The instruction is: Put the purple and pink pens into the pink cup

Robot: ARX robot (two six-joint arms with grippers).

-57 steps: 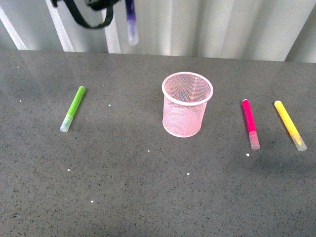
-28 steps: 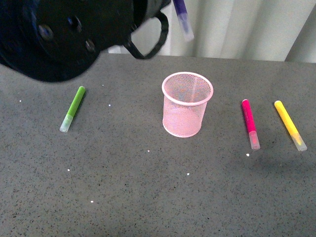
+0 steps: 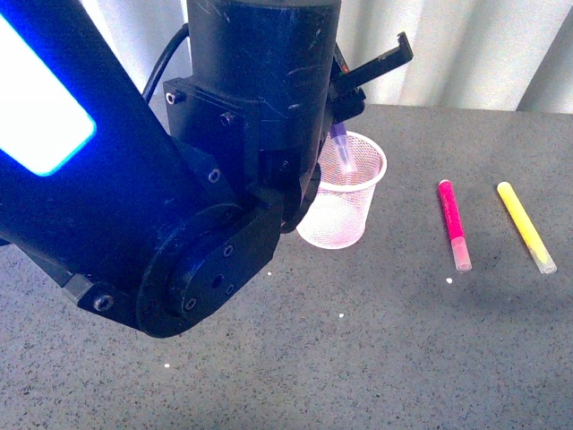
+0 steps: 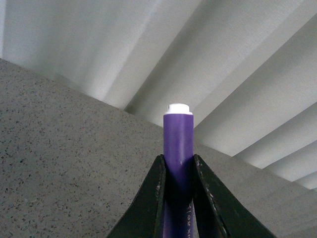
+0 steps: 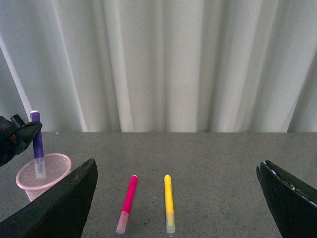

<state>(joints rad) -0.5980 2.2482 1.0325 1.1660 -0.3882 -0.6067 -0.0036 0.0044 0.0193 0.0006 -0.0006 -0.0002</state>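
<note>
Front view is mostly my left arm, crowding the pink cup. The purple pen hangs cap-down and tilted, its clear tip just inside the rim. My worry is that the light mesh cup could tip if the arm's bulk nudges it, or the slanted pen could catch the rim on release. The pink pen lies right of the cup, near a yellow marker. My left gripper pinches the purple barrel tight; the right gripper gapes wide, empty.
</note>
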